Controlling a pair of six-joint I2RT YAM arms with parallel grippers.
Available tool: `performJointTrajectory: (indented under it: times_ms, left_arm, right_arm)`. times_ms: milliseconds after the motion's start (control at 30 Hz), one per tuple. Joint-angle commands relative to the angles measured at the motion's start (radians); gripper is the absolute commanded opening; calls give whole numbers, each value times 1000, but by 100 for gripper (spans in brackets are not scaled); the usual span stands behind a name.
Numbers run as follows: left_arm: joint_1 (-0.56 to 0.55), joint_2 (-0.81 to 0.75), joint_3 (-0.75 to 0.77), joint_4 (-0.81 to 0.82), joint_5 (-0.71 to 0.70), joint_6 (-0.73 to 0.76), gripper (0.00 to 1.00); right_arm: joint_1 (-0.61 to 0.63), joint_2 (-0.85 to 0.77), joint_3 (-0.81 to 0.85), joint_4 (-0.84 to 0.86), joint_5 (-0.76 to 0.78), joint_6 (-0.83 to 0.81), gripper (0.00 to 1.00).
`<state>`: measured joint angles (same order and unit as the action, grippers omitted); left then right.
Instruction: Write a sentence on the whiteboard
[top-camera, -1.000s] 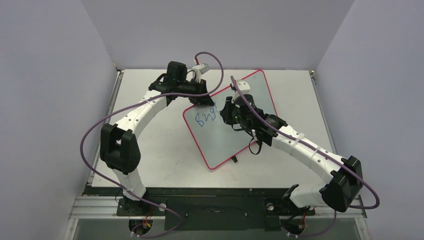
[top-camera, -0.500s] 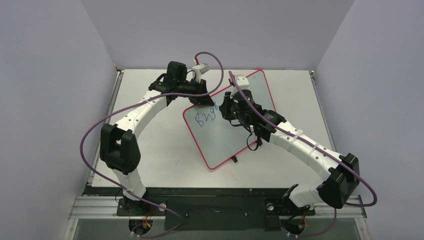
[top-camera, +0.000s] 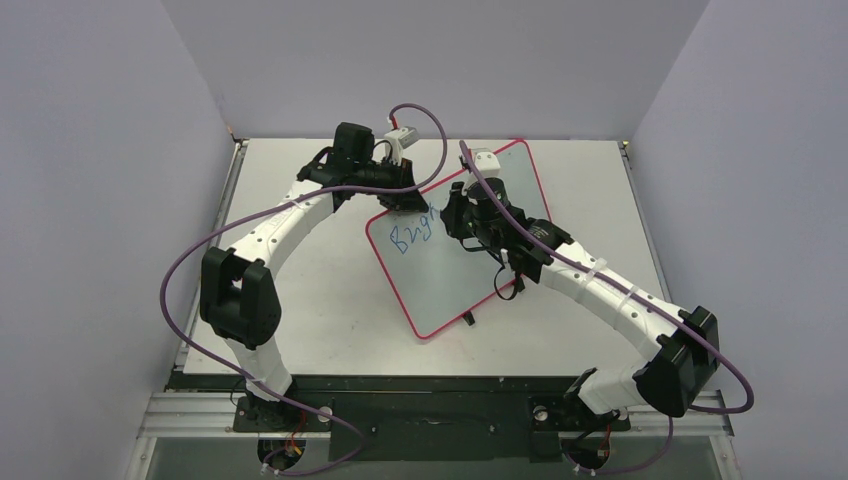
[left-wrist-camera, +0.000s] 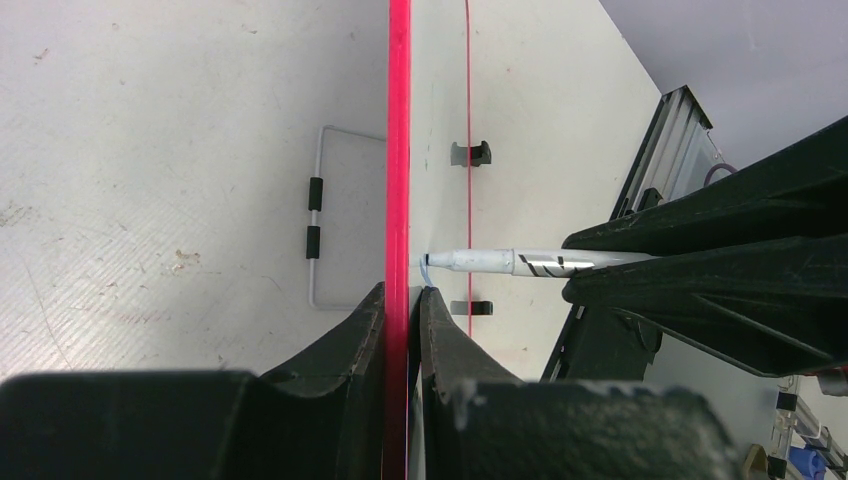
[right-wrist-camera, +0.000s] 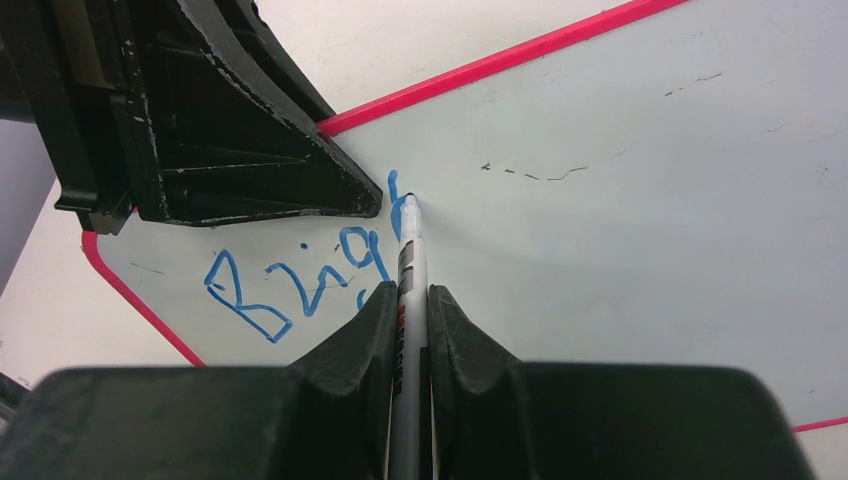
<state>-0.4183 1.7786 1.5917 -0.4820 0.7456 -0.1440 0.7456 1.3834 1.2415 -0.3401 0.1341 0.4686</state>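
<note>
Two grippers: the left gripper (left-wrist-camera: 402, 296) is pinched shut on the red rim of the one whiteboard (top-camera: 450, 290), and the right gripper (right-wrist-camera: 410, 292) clamps one marker (right-wrist-camera: 410, 235), its tip touching the white face. One line of blue writing (right-wrist-camera: 300, 285), "Brig" plus a stroke, sits beside the tip. The whiteboard is propped up at a tilt, askew, over the middle of the desk.

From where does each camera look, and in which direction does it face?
Top external: above, behind the robot, looking down on the whiteboard; both arms show.
Left wrist: faces along the red rim; the left gripper clamps it.
Right wrist: faces the blue writing; the right gripper holds the marker.
Both wrist views show the marker tip.
</note>
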Motion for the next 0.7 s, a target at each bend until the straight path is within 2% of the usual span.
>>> performJointTrajectory:
  times_ms: [0, 667]
  left_arm:
    - [4, -78, 10, 85, -35, 89, 0]
    - [3, -79, 8, 87, -30, 86, 0]
  right_arm:
    - [-11, -14, -24, 4, 7, 1, 0]
    - [-6, -99, -92, -35, -6, -8, 0]
